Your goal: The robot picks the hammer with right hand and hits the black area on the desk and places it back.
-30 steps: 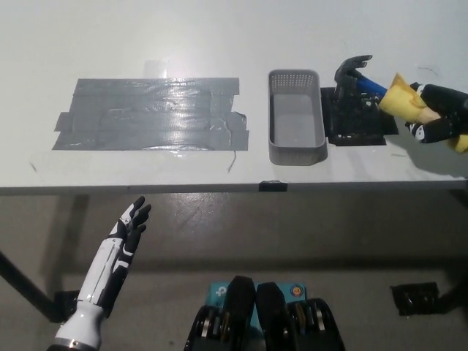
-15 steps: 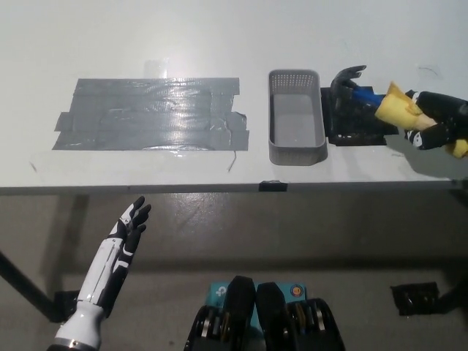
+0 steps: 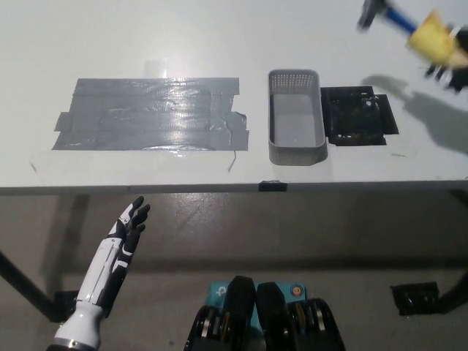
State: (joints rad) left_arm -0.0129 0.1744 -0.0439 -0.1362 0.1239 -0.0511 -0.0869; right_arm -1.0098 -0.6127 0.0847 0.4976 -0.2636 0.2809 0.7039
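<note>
The hammer [image 3: 404, 24], with a dark head, blue shaft and yellow grip, is raised high at the top right, blurred by motion. My black right hand [image 3: 447, 60] is shut on its yellow grip at the frame's right edge. The black area [image 3: 358, 115] lies bare on the white desk [image 3: 219, 29], below and left of the hammer, with the hammer's shadow to its right. My white left hand [image 3: 129, 225] hangs open below the desk's front edge at the lower left.
A grey mesh basket [image 3: 296, 146] stands just left of the black area. A large patch of grey tape [image 3: 150, 113] covers the desk's left half. The desk's front edge runs across the middle of the view.
The right hand has swung the hammer up and away from the black area, where its head rested before. The left hand has not moved.
</note>
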